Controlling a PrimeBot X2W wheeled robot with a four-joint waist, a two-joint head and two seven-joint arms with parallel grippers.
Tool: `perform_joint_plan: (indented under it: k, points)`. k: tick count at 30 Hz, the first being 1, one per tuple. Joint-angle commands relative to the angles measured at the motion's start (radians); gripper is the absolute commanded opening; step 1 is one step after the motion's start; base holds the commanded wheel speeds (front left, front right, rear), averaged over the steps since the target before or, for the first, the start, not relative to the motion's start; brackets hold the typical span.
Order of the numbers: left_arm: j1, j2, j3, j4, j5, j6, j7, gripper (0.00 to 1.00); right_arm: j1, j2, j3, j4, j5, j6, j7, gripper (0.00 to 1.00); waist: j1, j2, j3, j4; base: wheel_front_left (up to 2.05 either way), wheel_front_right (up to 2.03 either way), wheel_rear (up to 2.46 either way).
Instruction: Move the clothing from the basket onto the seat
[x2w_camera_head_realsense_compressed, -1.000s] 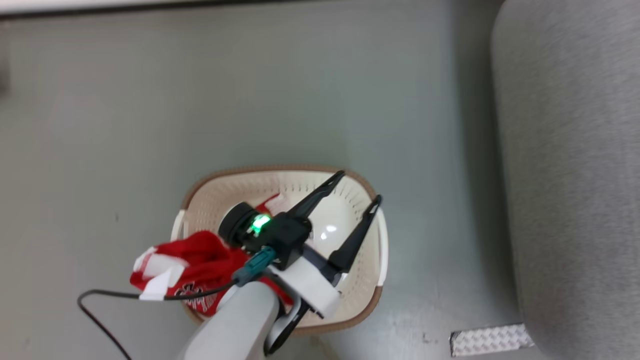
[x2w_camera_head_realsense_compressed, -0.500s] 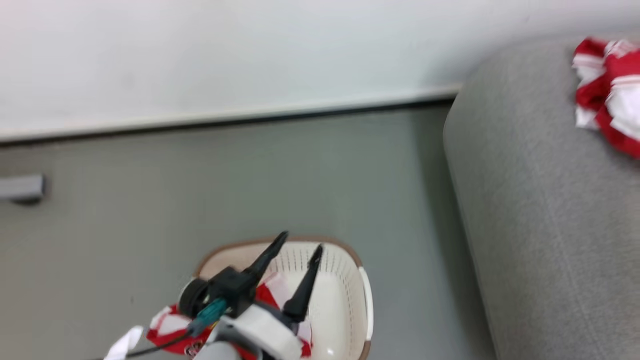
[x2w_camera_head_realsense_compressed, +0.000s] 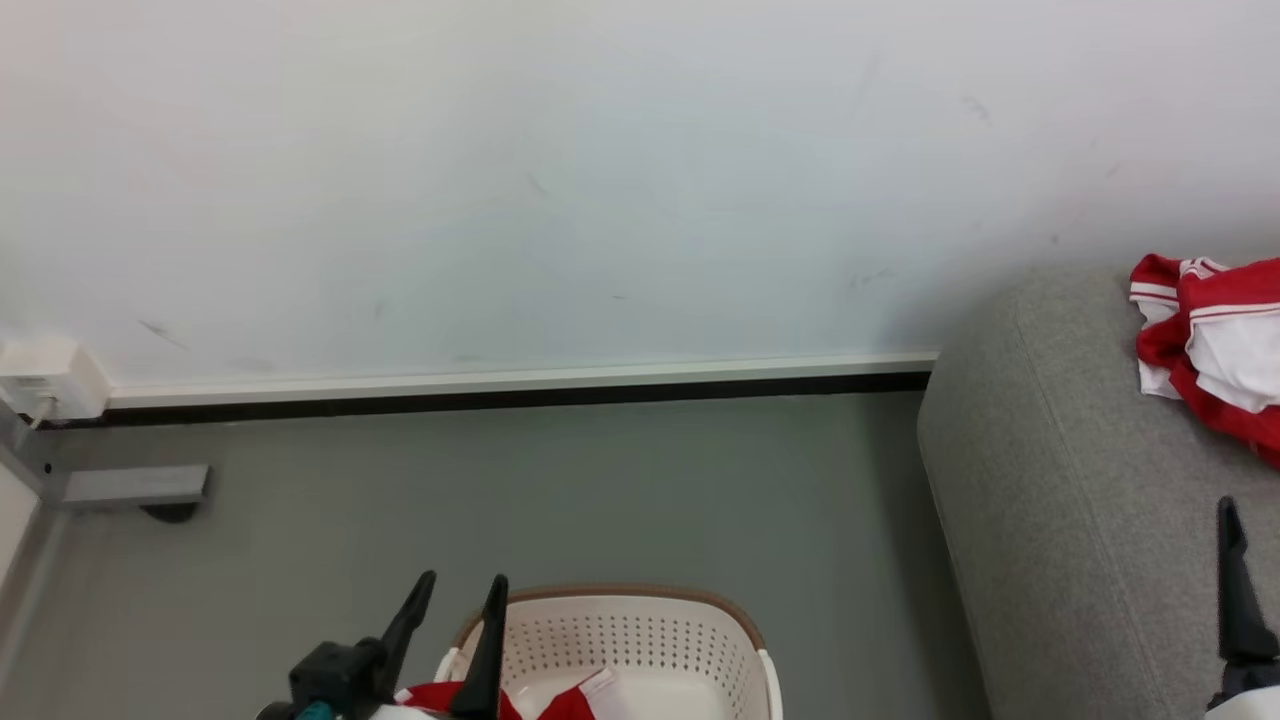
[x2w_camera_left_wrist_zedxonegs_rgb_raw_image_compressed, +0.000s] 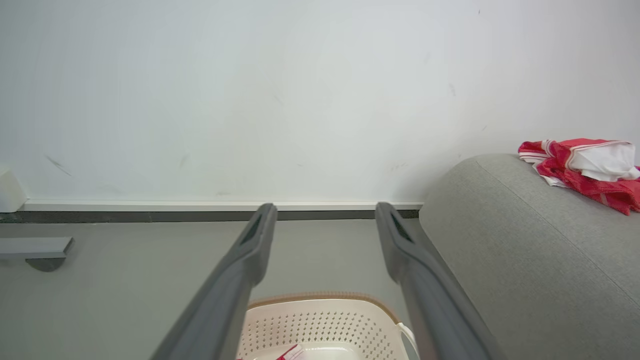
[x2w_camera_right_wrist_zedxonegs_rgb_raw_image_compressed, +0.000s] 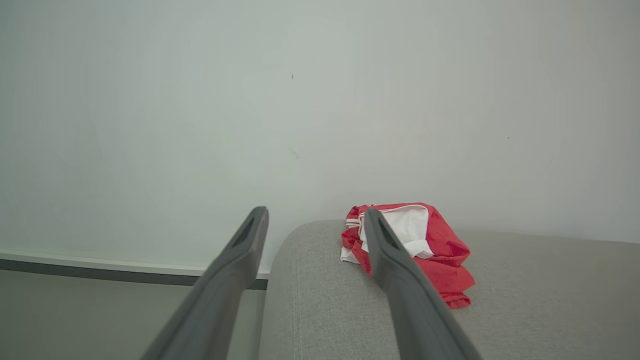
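The jersey (x2w_camera_right_wrist_zedxonegs_rgb_raw_image_compressed: 440, 250) lies on the sofa (x2w_camera_head_realsense_compressed: 1050, 500) as a bunched red heap with a white panel turned up and striped trim at its wall-side edge. It is too crumpled to tell collar from hem. In the right wrist view its longer stretch runs from the upper left, close to the wall (x2w_camera_head_realsense_compressed: 600, 200), down towards the lower right. More red fabric (x2w_camera_head_realsense_compressed: 440, 697) with a white edge sits inside the basket (x2w_camera_head_realsense_compressed: 620, 592), low against its near left side. The basket stands on the grey floor (x2w_camera_head_realsense_compressed: 600, 480) just beside the sofa's rounded end, and its long axis cannot be judged because the frame cuts it off. The left end effector (x2w_camera_head_realsense_compressed: 462, 590) hangs over the basket's left rim, fingers spread wide with nothing between them, pointing at the wall. The right end effector (x2w_camera_right_wrist_zedxonegs_rgb_raw_image_compressed: 315, 212) is over the sofa, equally wide and empty, aimed towards the jersey but apart from it.
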Motion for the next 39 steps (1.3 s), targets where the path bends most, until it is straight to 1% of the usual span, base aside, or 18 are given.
perform_joint_plan:
  k: [1,4,6,8,12,17,22,28,39]
  points:
    - [0.027,0.004,0.025,0.001,0.000,0.000,-0.001,1.00,0.050,0.042,-0.006,-0.038,-0.019,0.000,0.001,1.00,0.0004,0.0000,-0.042,0.039,0.00,0.00,0.00]
    - [0.045,0.000,0.062,0.004,0.009,-0.001,-0.001,1.00,0.106,0.102,0.007,-0.079,-0.046,0.000,0.001,1.00,0.0004,0.0000,-0.050,0.056,0.00,0.00,0.00]
    - [0.057,-0.003,0.083,0.007,0.017,-0.005,-0.001,1.00,0.147,0.144,0.021,-0.081,-0.058,0.000,0.001,1.00,0.0004,0.0000,-0.055,0.067,0.00,0.00,0.00]
    - [0.071,-0.005,0.102,0.012,0.026,-0.008,-0.001,1.00,0.174,0.165,0.044,-0.076,-0.070,0.000,0.001,1.00,0.0004,0.0000,-0.062,0.076,0.00,0.00,0.00]
    - [0.095,-0.011,0.134,0.020,0.043,-0.019,-0.001,1.00,0.213,0.200,0.052,-0.064,-0.094,0.000,0.001,1.00,0.0004,0.0000,-0.074,0.087,0.00,0.00,0.00]
    - [0.117,-0.017,0.159,0.027,0.054,-0.039,-0.001,1.00,0.233,0.217,0.067,-0.044,-0.108,0.000,0.001,1.00,0.0004,0.0000,-0.088,0.091,0.00,0.00,0.00]
    - [0.122,-0.024,0.174,0.036,0.071,-0.052,-0.001,1.00,0.232,0.222,0.088,-0.024,-0.093,0.000,0.001,1.00,0.0004,0.0000,-0.094,0.089,0.00,0.00,0.00]
    - [0.122,-0.030,0.185,0.040,0.085,-0.061,-0.001,1.00,0.214,0.221,0.119,-0.001,-0.064,0.000,0.001,1.00,0.0004,0.0000,-0.091,0.084,0.00,0.00,0.00]
    - [0.109,-0.036,0.190,0.037,0.097,-0.073,-0.001,1.00,0.212,0.221,0.139,0.004,-0.057,0.000,0.001,1.00,0.0004,0.0000,-0.083,0.082,0.00,0.00,0.00]
